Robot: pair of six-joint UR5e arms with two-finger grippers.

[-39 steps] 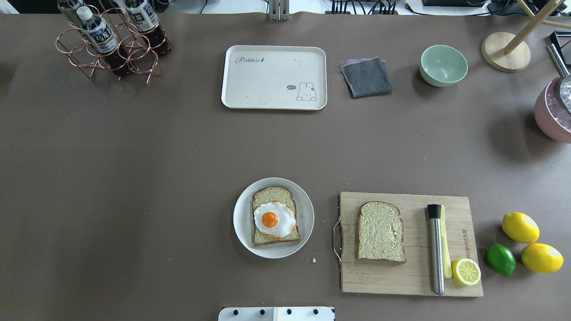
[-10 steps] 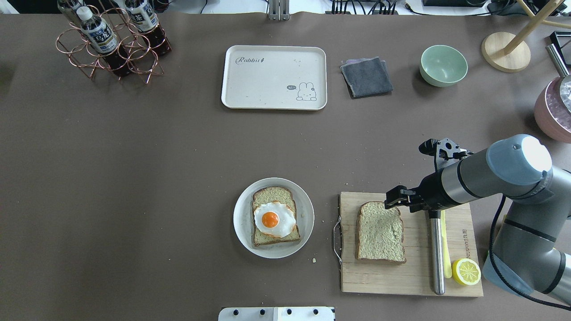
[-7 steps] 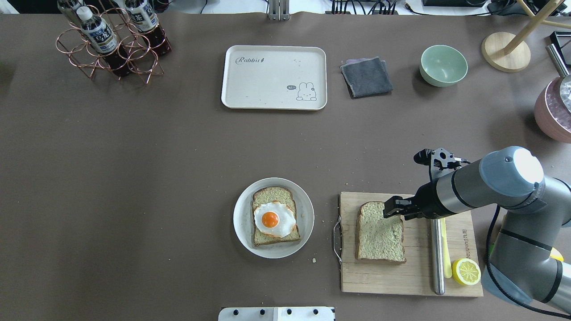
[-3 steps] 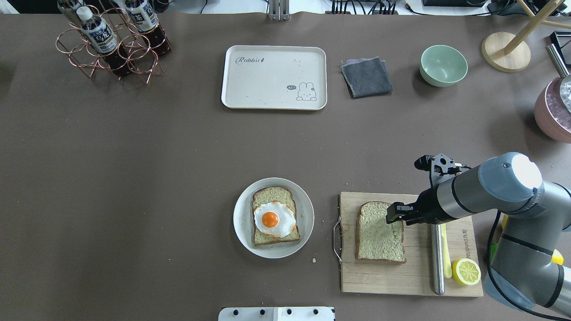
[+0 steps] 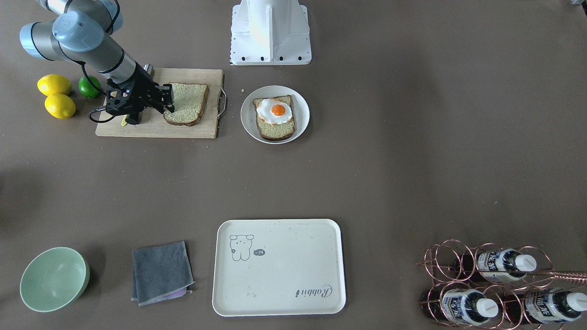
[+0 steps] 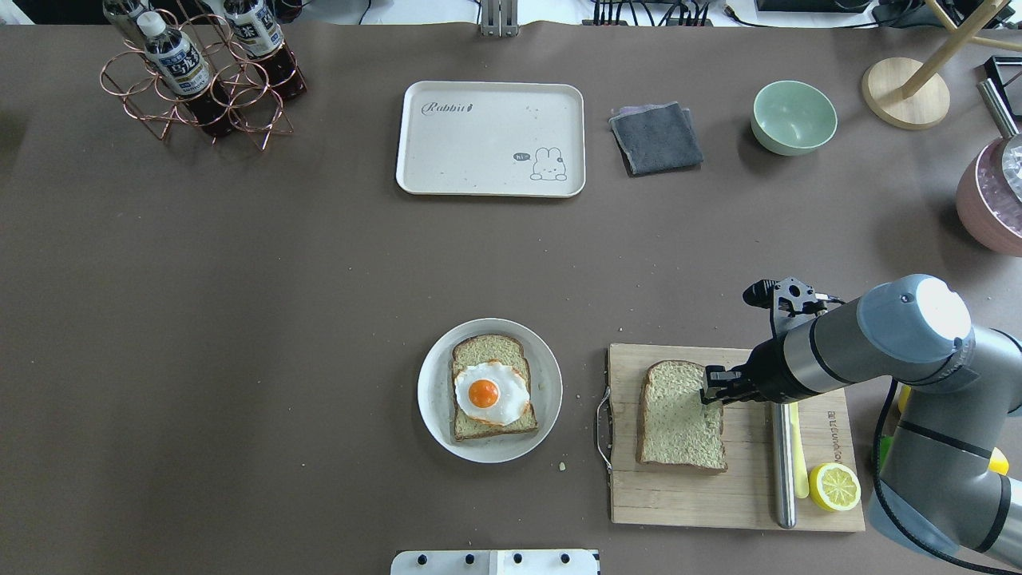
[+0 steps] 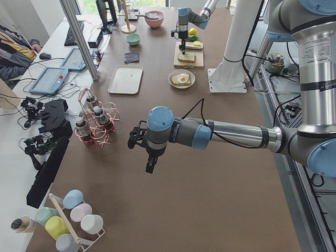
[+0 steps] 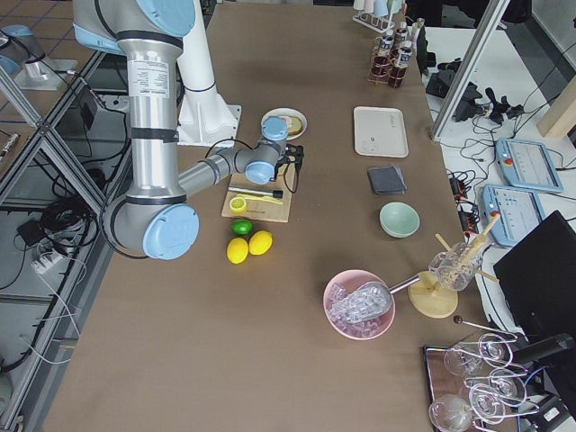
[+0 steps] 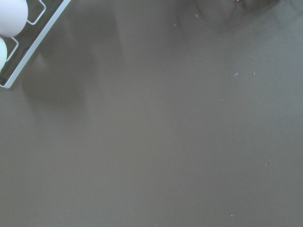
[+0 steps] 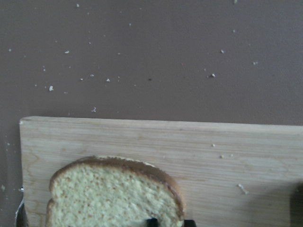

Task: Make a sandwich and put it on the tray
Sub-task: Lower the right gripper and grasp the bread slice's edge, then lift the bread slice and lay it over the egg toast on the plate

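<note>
One bread slice (image 6: 679, 419) lies on the wooden cutting board (image 6: 742, 499); it also shows in the front view (image 5: 188, 101) and the right wrist view (image 10: 109, 198). A second slice (image 6: 487, 347) with the fried egg (image 6: 491, 393) on top sits on the round white plate (image 6: 435, 399). The cream tray (image 6: 479, 144) lies bare at the far side. My right gripper (image 6: 709, 387) is closing, low at the loose slice's upper right edge; it also shows in the front view (image 5: 169, 99). My left gripper (image 7: 150, 164) hangs over bare table far away; I cannot tell its state.
A metal rod (image 6: 781, 455) and half lemon (image 6: 834, 485) lie on the board beside my right arm. Lemons (image 5: 55, 96) and a lime (image 5: 88, 86) sit past the board. A grey cloth (image 6: 656, 137), green bowl (image 6: 793, 117) and bottle rack (image 6: 200, 76) stand at the far side.
My right arm came in from the right, and its gripper moved onto the board and down to the loose slice's upper right edge. The bread, egg and tray have not moved.
</note>
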